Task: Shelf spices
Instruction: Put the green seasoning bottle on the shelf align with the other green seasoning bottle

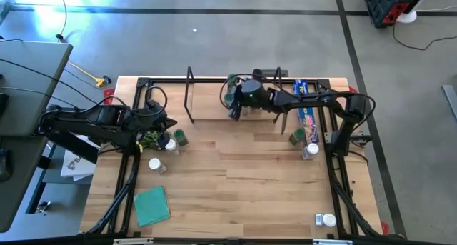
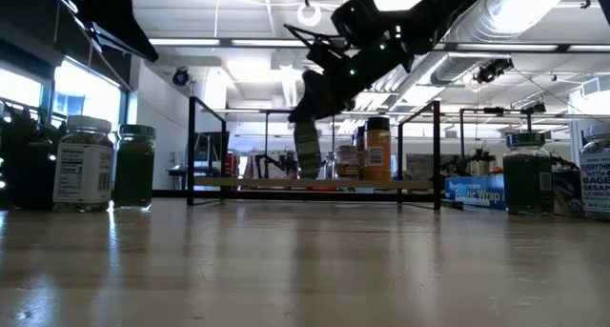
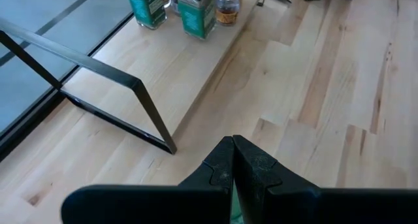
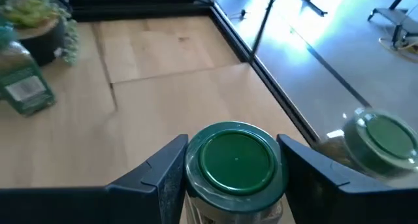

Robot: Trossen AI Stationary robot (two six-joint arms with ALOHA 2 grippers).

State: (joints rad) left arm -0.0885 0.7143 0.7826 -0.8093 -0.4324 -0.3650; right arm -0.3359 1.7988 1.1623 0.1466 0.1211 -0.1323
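A green-lidded jar [image 4: 236, 160] is held between the fingers [image 4: 166, 178] of the right gripper [image 1: 234, 111], which are spread to the jar's width and pressed against its two sides. In the low view the jar [image 2: 307, 151] hangs tilted above the shelf [image 2: 315, 184], not yet set down.

Risk, as judged: the tilted jar could catch the board's edge or tip on release if it is let go before its base sits flat. Other jars [image 2: 377, 151] already stand on the board just beside the fingers, and one with a green lid [image 4: 381, 142] is close to one finger; a sideways drift could knock them over.

The left gripper [image 1: 158, 125] waits over the worktop [image 1: 257, 181] with its fingers [image 3: 232, 165] fully closed on nothing. More jars [image 1: 171, 141] stand just beside them, still to be shelved.
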